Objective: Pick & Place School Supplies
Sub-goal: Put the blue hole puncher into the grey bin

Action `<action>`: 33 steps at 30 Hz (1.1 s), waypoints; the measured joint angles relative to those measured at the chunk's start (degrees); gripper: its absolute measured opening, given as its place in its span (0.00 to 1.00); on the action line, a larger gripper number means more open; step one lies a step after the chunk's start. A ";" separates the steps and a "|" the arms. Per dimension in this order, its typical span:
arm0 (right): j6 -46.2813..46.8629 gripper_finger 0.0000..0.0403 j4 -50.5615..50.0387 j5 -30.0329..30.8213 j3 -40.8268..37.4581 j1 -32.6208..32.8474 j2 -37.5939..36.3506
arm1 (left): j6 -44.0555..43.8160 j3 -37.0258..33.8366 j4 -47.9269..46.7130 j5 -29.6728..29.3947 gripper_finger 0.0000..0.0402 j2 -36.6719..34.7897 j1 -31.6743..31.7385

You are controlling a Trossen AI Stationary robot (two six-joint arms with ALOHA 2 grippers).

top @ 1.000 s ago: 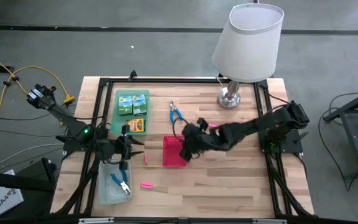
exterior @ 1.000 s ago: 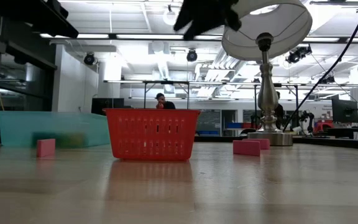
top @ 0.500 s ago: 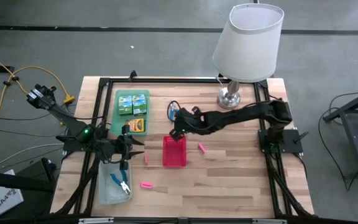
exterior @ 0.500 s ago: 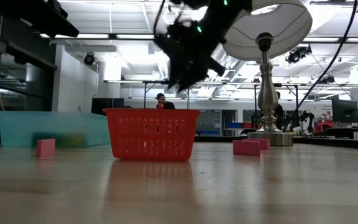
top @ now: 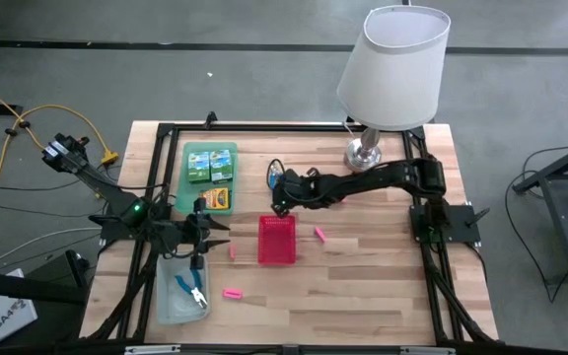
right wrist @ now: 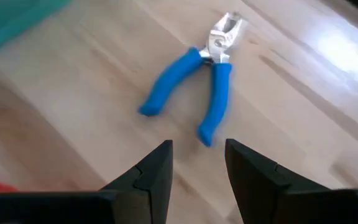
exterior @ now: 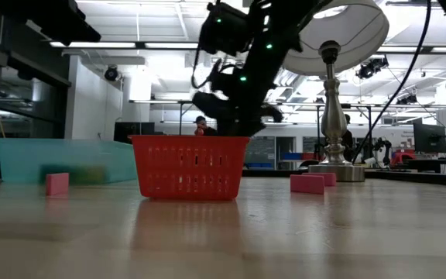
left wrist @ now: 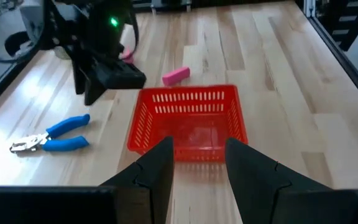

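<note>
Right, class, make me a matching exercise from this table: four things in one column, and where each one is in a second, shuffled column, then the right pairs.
Things
1. lamp
2. red basket
3. blue-handled tool
4. green boxes

Places
A. in the green tray on the left
B. lying on bare wood, just ahead of the right gripper
C. far right corner of the table
D. middle of the table, facing the left gripper

Pairs: 1-C, 2-D, 3-B, 4-A
</note>
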 joint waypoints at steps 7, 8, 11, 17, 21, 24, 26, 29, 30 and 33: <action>1.05 0.34 1.25 0.57 0.30 -0.56 1.60 | 0.01 0.00 0.10 0.02 0.34 0.01 0.13; 1.17 0.34 0.65 0.53 0.26 -0.66 1.64 | 0.01 0.00 0.17 0.02 0.34 0.00 0.13; 1.07 0.34 1.01 0.51 0.22 -1.13 1.64 | 0.01 0.00 0.14 0.02 0.34 0.00 0.13; -1.87 0.34 1.26 0.53 0.23 -1.50 1.64 | 0.03 0.00 0.14 0.02 0.34 0.00 0.13; -5.38 0.34 1.30 0.45 0.23 -1.57 1.64 | 0.06 0.00 0.12 0.04 0.34 0.00 0.13; -5.47 0.34 1.27 0.47 0.23 -1.75 1.64 | 0.07 0.00 0.10 0.04 0.34 0.00 0.13; -5.34 0.34 1.27 0.31 0.23 -1.91 1.64 | 0.13 0.00 0.10 0.04 0.34 0.00 0.13; -1.72 0.34 1.26 -2.94 0.23 -2.84 1.64 | 0.14 0.00 0.10 0.04 0.34 0.00 0.13; 0.21 0.34 1.28 -5.22 0.23 -3.42 1.64 | 0.14 0.00 0.10 0.04 0.34 0.00 0.13; 4.06 0.34 1.26 -11.03 0.23 -5.15 1.64 | 0.14 0.00 0.10 0.04 0.34 0.00 0.13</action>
